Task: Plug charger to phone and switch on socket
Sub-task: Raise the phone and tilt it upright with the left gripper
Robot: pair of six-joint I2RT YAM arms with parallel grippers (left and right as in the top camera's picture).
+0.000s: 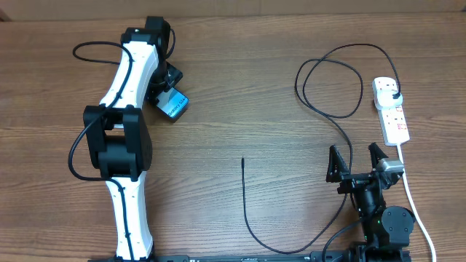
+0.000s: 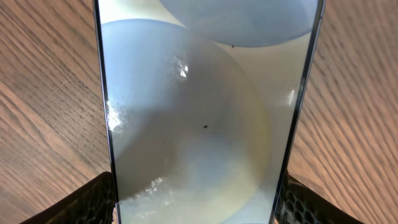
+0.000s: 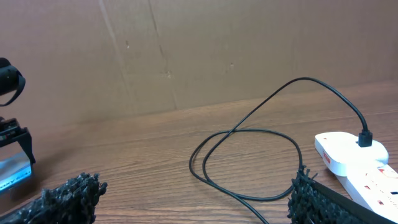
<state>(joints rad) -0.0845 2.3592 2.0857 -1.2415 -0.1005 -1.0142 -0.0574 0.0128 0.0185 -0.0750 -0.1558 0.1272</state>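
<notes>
Black pads of the left pincer point(image 2: 198, 204) sit against both long edges of the phone point(image 1: 175, 106), so it appears to be clamped on it, at the far left of the tabletop point(image 1: 240, 80). The step in hand looks like securing the phone so the charger point(image 1: 245, 196) can be brought to it. Nothing is joined yet.

The charger's plug point(image 1: 394, 93) sits in the socket point(image 1: 392, 115) at the right. Its cable loops, trails toward the near edge, and ends in a connector tip point(image 1: 242, 160) lying free near the middle, well apart from the phone. The right pincer point(image 1: 357, 161) hovers just beside the socket, spread wide with nothing between its fingers.

The next move probably falls to the right pincer: take the cable close behind the tip, carry it across, and line it up squarely with the phone's port. Which end holds the port I cannot tell. The socket's switch comes after that, and its position is too small to read.

From above, the phone is a slim slab with a light blue-teal screen, dark edges and small dark text. In the left wrist view its glossy face mirrors pale rounded shapes and carries a few specks.
</notes>
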